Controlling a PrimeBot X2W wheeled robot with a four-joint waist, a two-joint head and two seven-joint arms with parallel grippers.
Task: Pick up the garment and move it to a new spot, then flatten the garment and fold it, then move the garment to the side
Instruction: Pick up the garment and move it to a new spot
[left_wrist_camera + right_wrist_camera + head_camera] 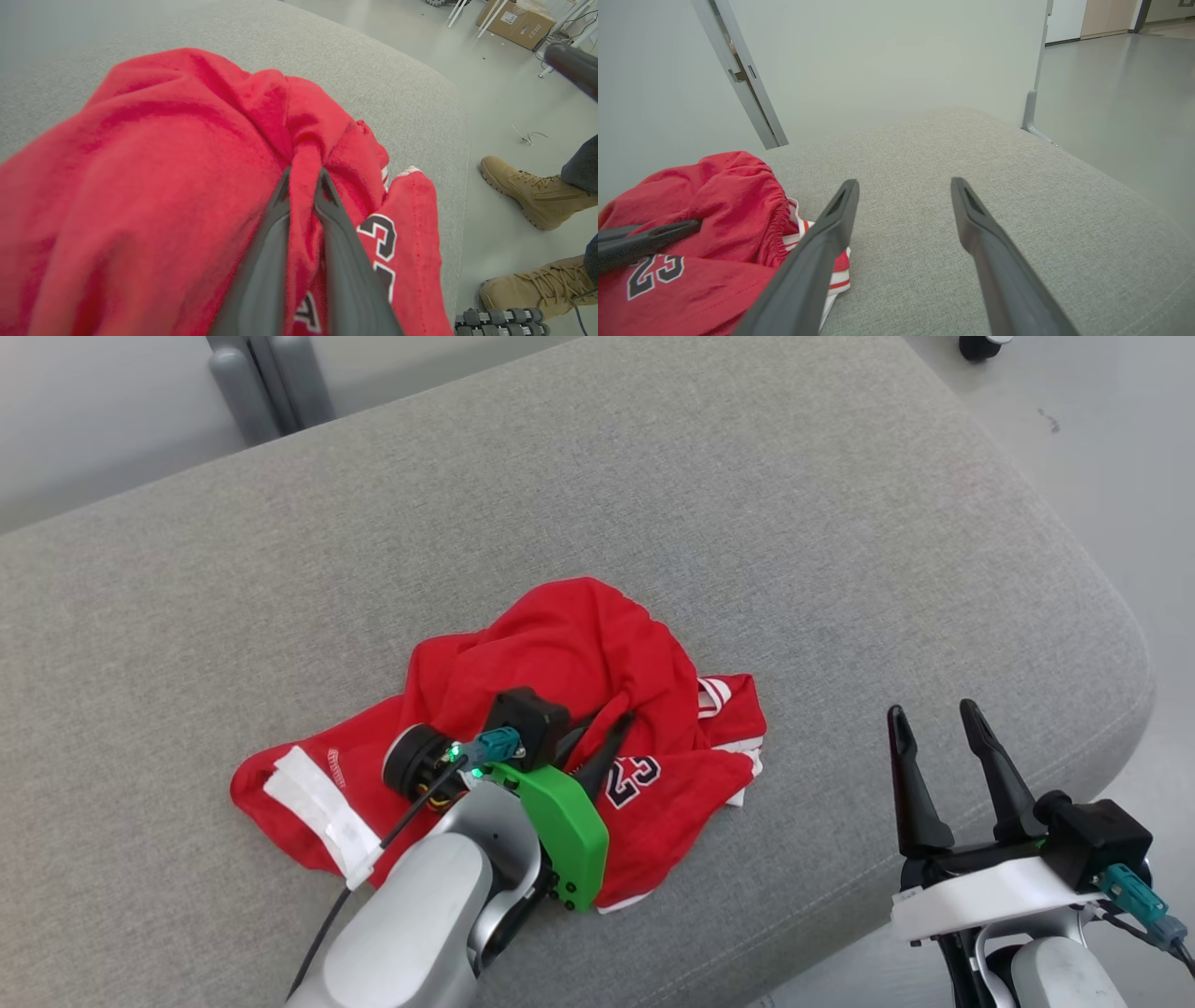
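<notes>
crumpled red garment [569, 644] in the lower centre of the head view on a grey cushion [794, 504], left gripper [609, 721] pinching a fold of it between nearly closed fingers, right gripper [934, 711] at lower right, jaws spread wide, holding nothing

Garment [560, 653] on a cushion [747, 504], 1 gripper on it, 1 beside it.
The garment lies bunched toward the cushion's near edge, a little left of the middle. The left gripper [611, 719] comes in from the near side and sits on top of it, a fold of cloth between its 2 fingers. The right gripper [934, 709] is to the garment's right, apart from it, over the cushion's near right edge. Floor [1102, 476] lies right of the cushion. In the left wrist view, a person's 2 boots [528, 196] stand on the floor past the cushion's edge, with a box [514, 21] farther back.
</notes>
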